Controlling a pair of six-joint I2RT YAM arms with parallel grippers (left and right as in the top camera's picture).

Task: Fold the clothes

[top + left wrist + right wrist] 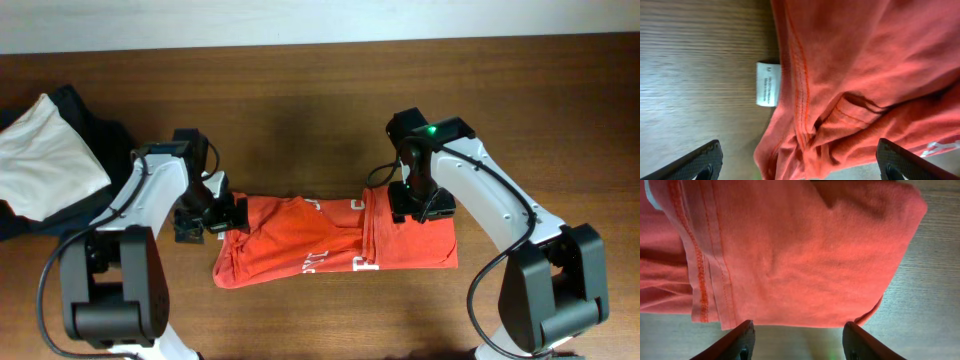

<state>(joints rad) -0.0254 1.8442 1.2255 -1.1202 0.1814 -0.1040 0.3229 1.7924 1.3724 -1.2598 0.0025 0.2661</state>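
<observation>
The orange-red T-shirt [330,240] with white lettering lies partly folded on the table, its right part doubled over. My left gripper [225,213] is open at the shirt's left edge. In the left wrist view the crumpled shirt edge [850,90] and its white size tag [767,84] lie between the spread fingers [800,167]. My right gripper [420,207] is open over the shirt's folded right end. In the right wrist view the folded layer [805,255] lies just beyond the open fingers [797,342], which hold nothing.
A plain white folded garment [45,160] lies on a dark navy one [100,135] at the far left of the wooden table [300,100]. The table's light back edge runs along the top.
</observation>
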